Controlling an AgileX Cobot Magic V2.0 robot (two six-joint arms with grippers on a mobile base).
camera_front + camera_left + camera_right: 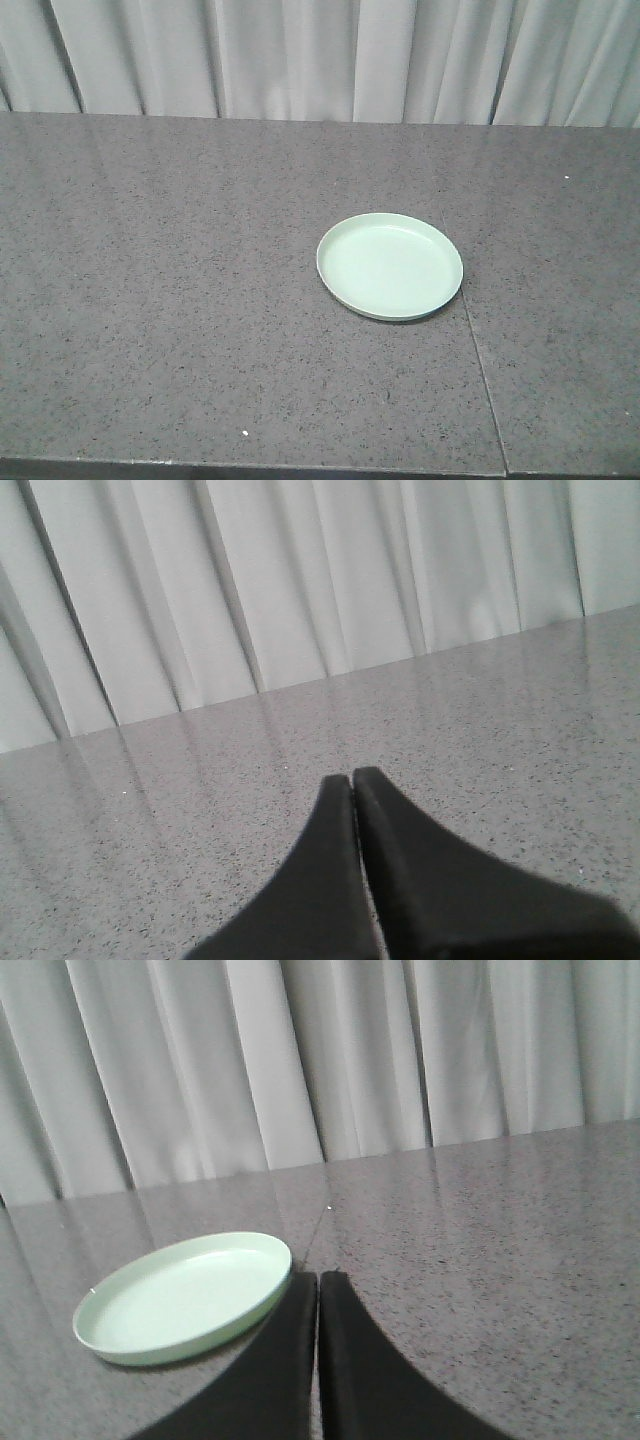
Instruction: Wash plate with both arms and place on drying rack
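Note:
The pale mint-green plate (390,266) lies flat on the speckled grey counter (180,300), right of centre in the front view, with nothing on it. In the right wrist view the plate (185,1296) sits to the left of my right gripper (318,1276), whose black fingers are pressed together and hold nothing. My left gripper (353,776) is also shut and empty, over bare counter, with no plate in its view. Neither arm appears in the front view. The drying rack is out of view.
A seam (478,360) in the counter runs from just right of the plate toward the front edge. Pale pleated curtains (320,55) hang along the counter's far edge. The counter's front edge (250,468) crosses the bottom of the front view.

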